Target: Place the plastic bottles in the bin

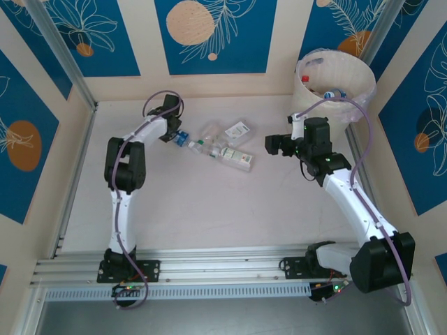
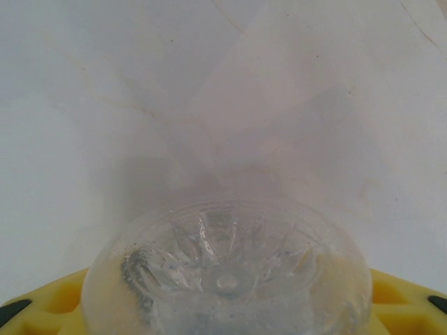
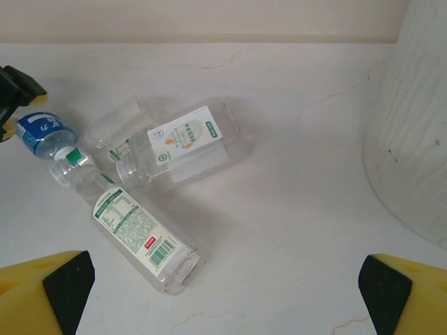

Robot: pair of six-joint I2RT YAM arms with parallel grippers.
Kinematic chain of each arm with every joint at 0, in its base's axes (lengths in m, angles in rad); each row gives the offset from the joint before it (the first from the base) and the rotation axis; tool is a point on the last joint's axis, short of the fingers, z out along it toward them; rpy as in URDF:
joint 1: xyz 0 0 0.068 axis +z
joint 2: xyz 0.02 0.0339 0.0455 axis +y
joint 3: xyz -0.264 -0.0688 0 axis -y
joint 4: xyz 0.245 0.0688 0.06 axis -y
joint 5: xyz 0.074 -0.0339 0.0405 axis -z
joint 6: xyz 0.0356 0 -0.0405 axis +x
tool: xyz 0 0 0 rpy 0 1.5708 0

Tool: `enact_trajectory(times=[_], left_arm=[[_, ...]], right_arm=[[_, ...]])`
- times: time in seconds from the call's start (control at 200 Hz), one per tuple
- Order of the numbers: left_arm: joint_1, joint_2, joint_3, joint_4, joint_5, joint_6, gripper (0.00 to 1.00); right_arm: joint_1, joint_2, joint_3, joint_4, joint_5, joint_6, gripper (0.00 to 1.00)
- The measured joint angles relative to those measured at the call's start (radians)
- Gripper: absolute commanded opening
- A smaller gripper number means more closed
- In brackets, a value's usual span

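**Clear plastic between the left jaws: a pick-up in hand**

Judged from the layout, the step in hand was the grasp of one bottle, with carrying and dropping yet to come. The left gripper reached to the far middle of the table and sat at the blue-labelled bottle, the leftmost of a small cluster. In the left wrist view that bottle's ribbed clear base lay squarely between the yellow fingers, one on each side and close against it. The jaws had clamped it.

Just to the right lay three more plastic bottles, touching or overlapping: a green-capped bottle on its side, an orange-and-green-labelled bottle beyond it, and a crushed clear bottle beside that.

The right gripper hung above the table between the cluster and the bin, its jaws spread wide and holding nothing.

The bin stood at the far right corner, well apart from the left gripper; a red cap and a blue label showed inside it.

The next move would likely call for a firm hold on the crushable wall, a straight lift clear of the neighbours, then a long carry across to the bin, or a handover to the right arm.
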Motion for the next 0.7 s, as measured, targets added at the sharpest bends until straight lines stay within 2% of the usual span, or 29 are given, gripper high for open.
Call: enact_trajectory(times=[0.21, 0.345, 0.53, 0.645, 0.7], left_arm=[[0.000, -0.219, -0.223, 0.151, 0.000, 0.151, 0.40], [-0.001, -0.375, -0.346, 0.244, 0.032, 0.198, 0.39], [-0.035, -0.568, -0.563, 0.414, 0.148, 0.243, 0.37], [-0.092, -0.621, -0.634, 0.492, 0.232, 0.271, 0.40], [-0.122, -0.632, -0.654, 0.546, 0.306, 0.292, 0.40]], right_arm=[[0.000, -0.054, -0.078, 0.084, -0.015, 0.049, 0.99], [0.000, -0.084, -0.135, 0.158, -0.062, 0.106, 0.99], [0.004, -0.089, -0.190, 0.256, -0.166, 0.189, 0.99], [0.014, -0.067, -0.197, 0.303, -0.266, 0.220, 0.99], [0.022, -0.040, -0.184, 0.309, -0.330, 0.230, 0.99]])
